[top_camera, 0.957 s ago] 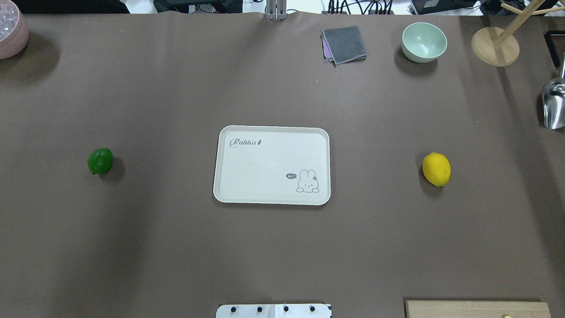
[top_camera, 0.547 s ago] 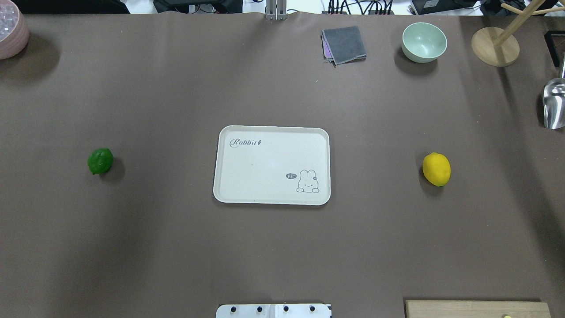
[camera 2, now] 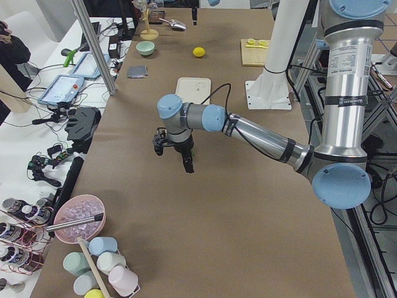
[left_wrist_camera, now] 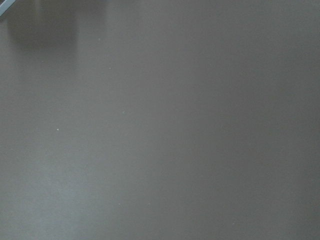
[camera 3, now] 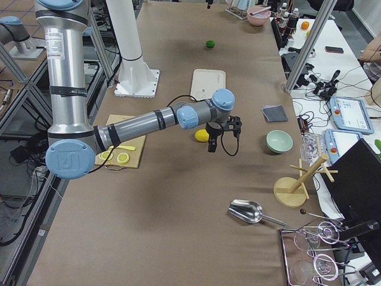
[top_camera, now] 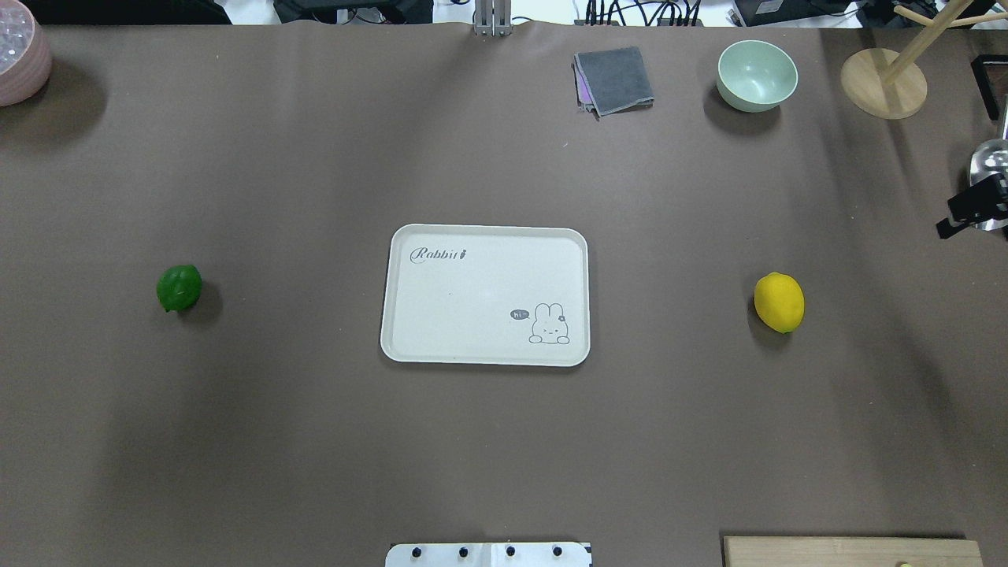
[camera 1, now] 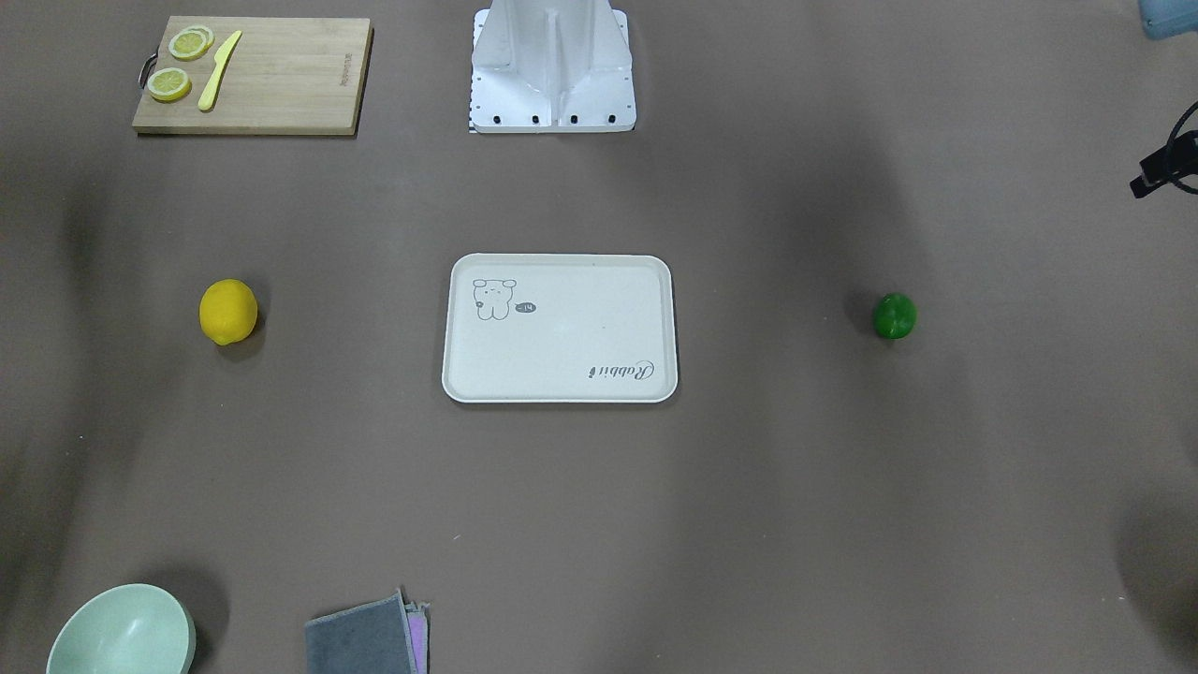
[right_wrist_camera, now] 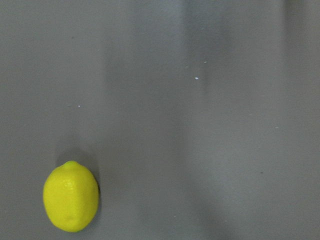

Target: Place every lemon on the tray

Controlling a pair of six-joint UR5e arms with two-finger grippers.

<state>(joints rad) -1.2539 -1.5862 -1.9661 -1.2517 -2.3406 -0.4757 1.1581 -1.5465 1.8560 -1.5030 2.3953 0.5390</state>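
Note:
The cream-white tray (top_camera: 484,295) lies empty at the table's middle. The dark green lemon (top_camera: 179,287) sits on the table far to its left; the yellow lemon (top_camera: 779,302) sits far to its right and shows low left in the right wrist view (right_wrist_camera: 71,196). My right gripper (top_camera: 972,209) pokes in at the overhead view's right edge, up and to the right of the yellow lemon. My left gripper (camera 1: 1165,164) shows at the front view's right edge, apart from the green lemon (camera 1: 894,315). Both grippers' jaws are open. The left wrist view shows only bare table.
A wooden cutting board (camera 1: 281,84) with lemon slices and a yellow knife is near the robot base (camera 1: 552,65). A mint bowl (top_camera: 757,75), grey cloth (top_camera: 614,79), wooden stand (top_camera: 882,83), metal scoop (top_camera: 988,161) and pink bowl (top_camera: 20,55) line the far edge.
My right gripper has come into the overhead view at its right edge, partly covering the metal scoop. The lemons and the tray have not moved.

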